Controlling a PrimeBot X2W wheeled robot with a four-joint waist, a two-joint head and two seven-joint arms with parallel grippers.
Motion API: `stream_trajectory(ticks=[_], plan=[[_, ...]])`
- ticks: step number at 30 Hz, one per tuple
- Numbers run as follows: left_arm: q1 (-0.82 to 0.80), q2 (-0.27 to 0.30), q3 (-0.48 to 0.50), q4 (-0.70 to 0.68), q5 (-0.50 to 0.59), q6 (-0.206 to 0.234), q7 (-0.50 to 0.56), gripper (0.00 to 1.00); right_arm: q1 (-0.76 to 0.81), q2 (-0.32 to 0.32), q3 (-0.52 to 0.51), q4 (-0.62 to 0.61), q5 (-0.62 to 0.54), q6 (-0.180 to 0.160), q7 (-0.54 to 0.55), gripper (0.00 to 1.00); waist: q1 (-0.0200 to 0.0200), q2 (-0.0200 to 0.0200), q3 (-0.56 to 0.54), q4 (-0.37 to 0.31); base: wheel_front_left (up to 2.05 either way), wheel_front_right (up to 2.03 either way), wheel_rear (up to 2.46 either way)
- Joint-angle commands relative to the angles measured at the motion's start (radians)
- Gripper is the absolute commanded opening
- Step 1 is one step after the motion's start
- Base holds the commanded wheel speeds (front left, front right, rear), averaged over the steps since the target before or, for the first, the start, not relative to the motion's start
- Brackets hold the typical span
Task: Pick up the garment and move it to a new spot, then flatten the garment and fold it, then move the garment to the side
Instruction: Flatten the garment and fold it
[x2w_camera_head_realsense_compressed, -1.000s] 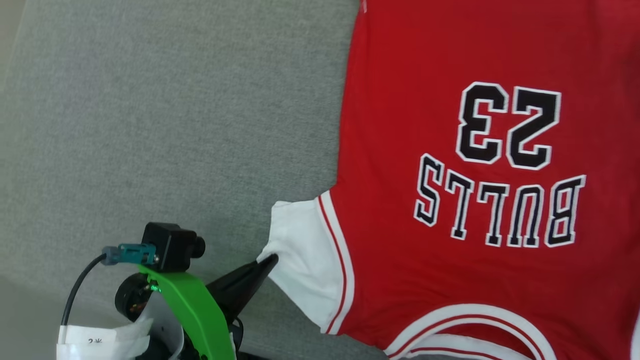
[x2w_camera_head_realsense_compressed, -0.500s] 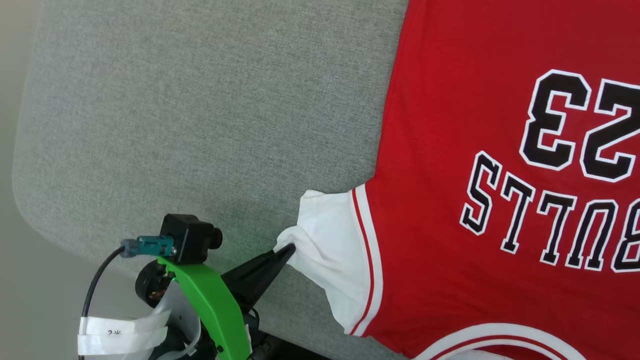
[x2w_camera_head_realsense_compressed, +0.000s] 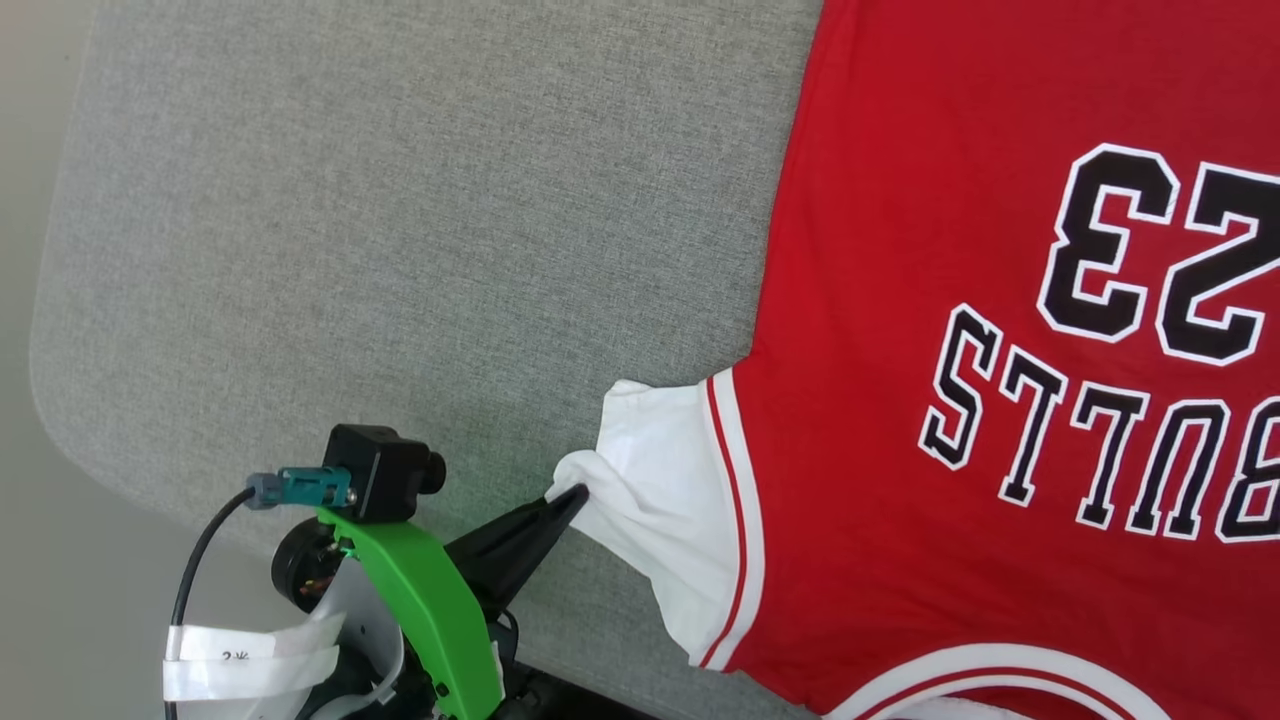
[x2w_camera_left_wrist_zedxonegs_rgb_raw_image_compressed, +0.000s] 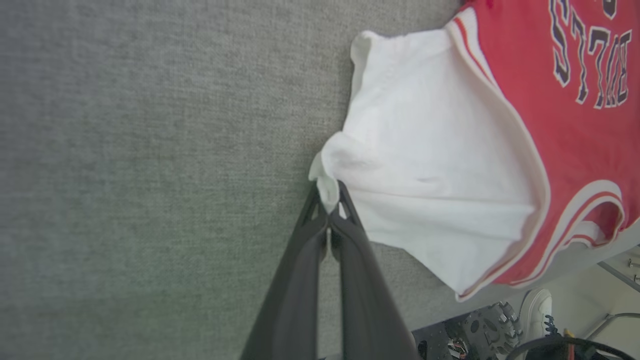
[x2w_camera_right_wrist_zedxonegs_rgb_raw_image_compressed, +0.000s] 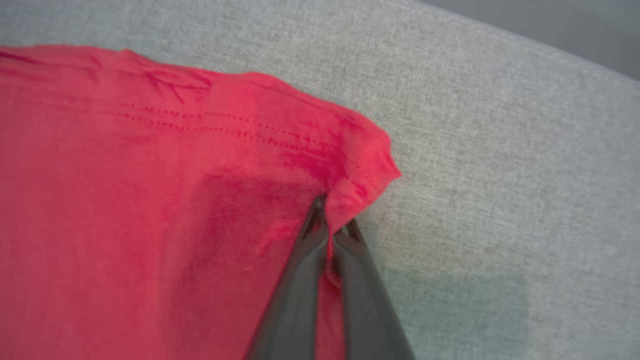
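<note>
The garment (x2w_camera_head_realsense_compressed: 900, 250) lies spread flat on the grey table, a red jersey with black "BULLS 23" lettering facing up and reading upside down in the head view. My left gripper (x2w_camera_head_realsense_compressed: 575, 497) is shut on the edge of its white sleeve (x2w_camera_head_realsense_compressed: 660, 500), which puckers toward the fingertips. The left wrist view shows the same pinch, left gripper (x2w_camera_left_wrist_zedxonegs_rgb_raw_image_compressed: 329, 200) closed on a bunched bit of sleeve (x2w_camera_left_wrist_zedxonegs_rgb_raw_image_compressed: 425, 165). In the right wrist view my right gripper (x2w_camera_right_wrist_zedxonegs_rgb_raw_image_compressed: 332, 215) is shut on a corner of the garment's red hem (x2w_camera_right_wrist_zedxonegs_rgb_raw_image_compressed: 360, 175), the cloth humped up around the tips.
The grey fabric table (x2w_camera_head_realsense_compressed: 400, 250) stretches wide to the left of the jersey, its rounded corner (x2w_camera_head_realsense_compressed: 50, 390) at the far left. Below the table's near edge stands a white shoe (x2w_camera_left_wrist_zedxonegs_rgb_raw_image_compressed: 537, 310) beside dark machine parts. The table's far edge (x2w_camera_right_wrist_zedxonegs_rgb_raw_image_compressed: 525, 45) runs behind the hem.
The head camera has swung, shifting the whole picture rightward. My left gripper keeps its hold on the sleeve.
</note>
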Motion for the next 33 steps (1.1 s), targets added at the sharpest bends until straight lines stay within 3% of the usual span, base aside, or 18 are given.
stream_trajectory(ticks=[1, 18, 33], plan=[[-0.015, -0.005, 0.000, 0.006, -0.005, 0.004, -0.007, 0.00, 0.063, 0.002, 0.007, 0.032, 0.010, -0.001, 0.002, 0.00, -0.0001, 0.0000, -0.021, -0.013, 0.00, 0.00, 0.00], [0.060, 0.034, 0.016, 0.012, -0.033, 0.067, 0.014, 0.00, 0.368, 0.066, -0.019, 0.088, 0.122, -0.001, -0.152, 0.00, -0.0001, 0.0000, -0.293, -0.154, 0.00, 0.00, 0.00], [0.156, 0.053, 0.026, 0.030, -0.057, 0.124, 0.002, 0.00, 0.685, 0.041, -0.016, 0.026, 0.201, -0.001, -0.269, 0.00, -0.0001, 0.0000, -0.486, -0.260, 0.00, 0.00, 0.00]])
